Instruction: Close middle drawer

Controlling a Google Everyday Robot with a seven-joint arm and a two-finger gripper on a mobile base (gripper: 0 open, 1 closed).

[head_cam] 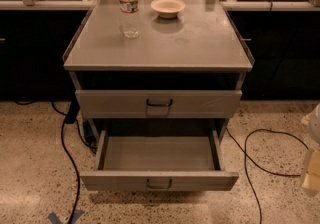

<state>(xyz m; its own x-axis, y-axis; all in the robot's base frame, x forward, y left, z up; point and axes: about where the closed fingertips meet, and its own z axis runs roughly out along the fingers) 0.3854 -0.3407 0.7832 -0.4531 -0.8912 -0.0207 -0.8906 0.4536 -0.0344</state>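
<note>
The grey metal cabinet (160, 43) stands in the middle of the camera view. Its top drawer (200, 104) is pushed in, with a dark loop handle. Below it the middle drawer (159, 180) is pulled far out toward me. Its shallow grey tray is empty, and a small dark loop handle sits at the centre of its low front. The lowest drawer is hidden under it. My gripper (312, 168) shows only as a pale shape at the right edge, low, to the right of the open drawer and apart from it.
A clear water bottle (129, 8) and a small white bowl (168, 6) stand on the cabinet top at the back. Black cables (67, 153) run over the speckled floor on the left, and another cable (260, 168) on the right. Dark counters stand behind.
</note>
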